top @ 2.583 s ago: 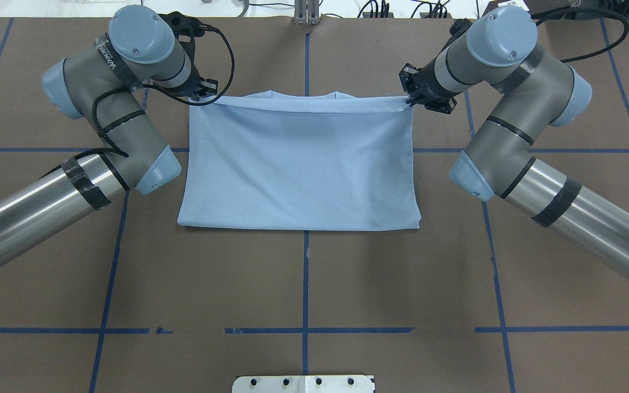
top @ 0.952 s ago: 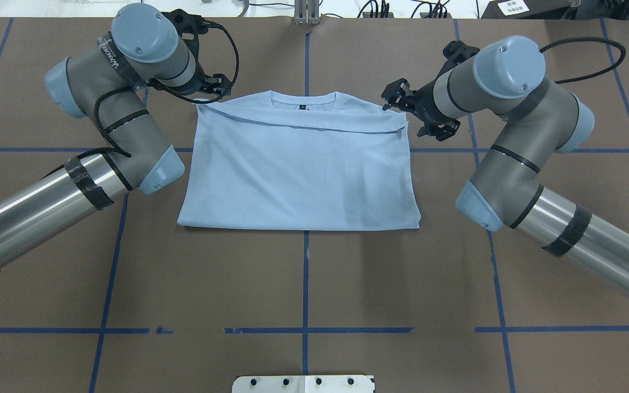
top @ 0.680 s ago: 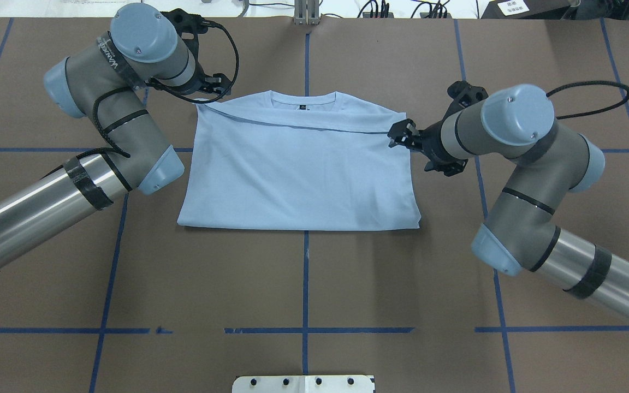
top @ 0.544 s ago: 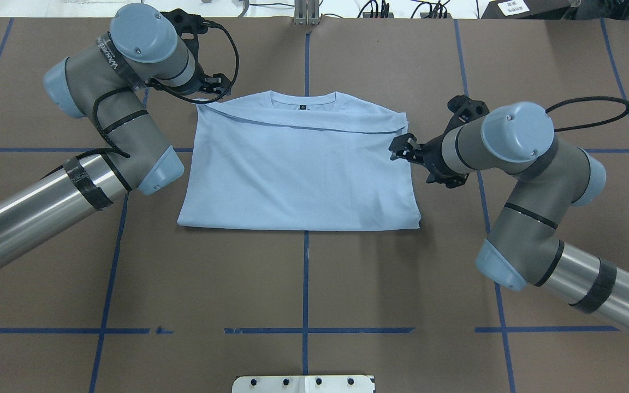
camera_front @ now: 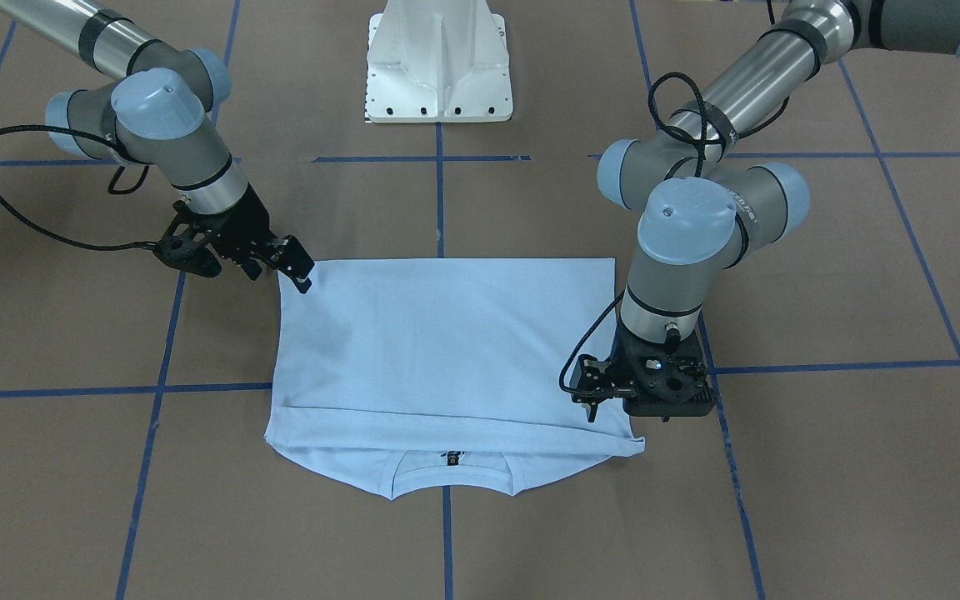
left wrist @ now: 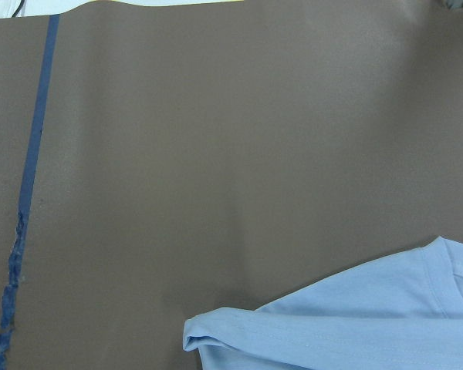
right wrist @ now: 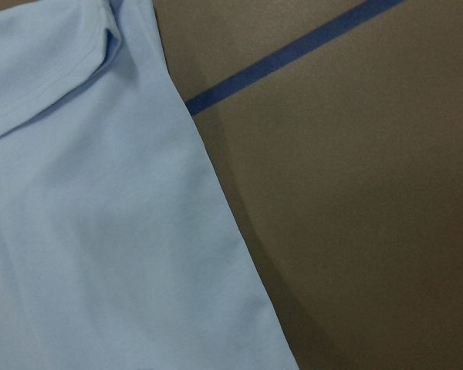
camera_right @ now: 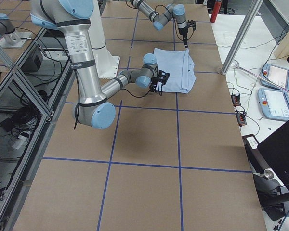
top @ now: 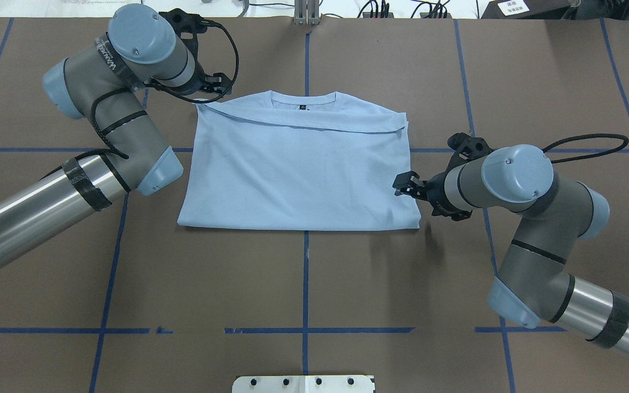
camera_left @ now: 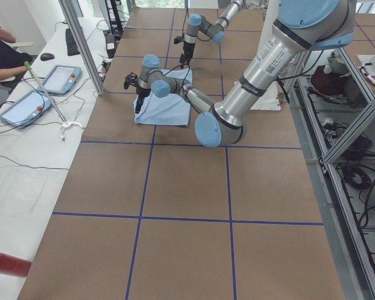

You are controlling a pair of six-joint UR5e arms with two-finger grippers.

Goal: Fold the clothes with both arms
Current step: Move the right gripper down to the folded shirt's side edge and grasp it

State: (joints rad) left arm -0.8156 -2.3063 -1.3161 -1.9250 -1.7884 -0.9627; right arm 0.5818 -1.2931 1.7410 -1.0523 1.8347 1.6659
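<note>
The left arm [top: 108, 112] and the right arm [top: 534, 221] look alike. Each has matt grey joint housings closed by round light blue caps [top: 141, 33] with small screws near the rim. The long links are polished silver tubes [top: 25, 215] wrapped with bands of black tape [top: 88, 183]. White lettering [top: 108, 53] runs along the left arm's wrist housing beside a black strap. A black ribbed cable [top: 231, 52] loops out from the left wrist, and another cable [top: 587, 142] arcs from the right wrist. The left end effector [top: 220, 83] and the right end effector [top: 402, 184] are black, angular and two-fingered. The shared pedestal [camera_front: 438, 62] is white, with a row of dark bolt holes along its foot.
</note>
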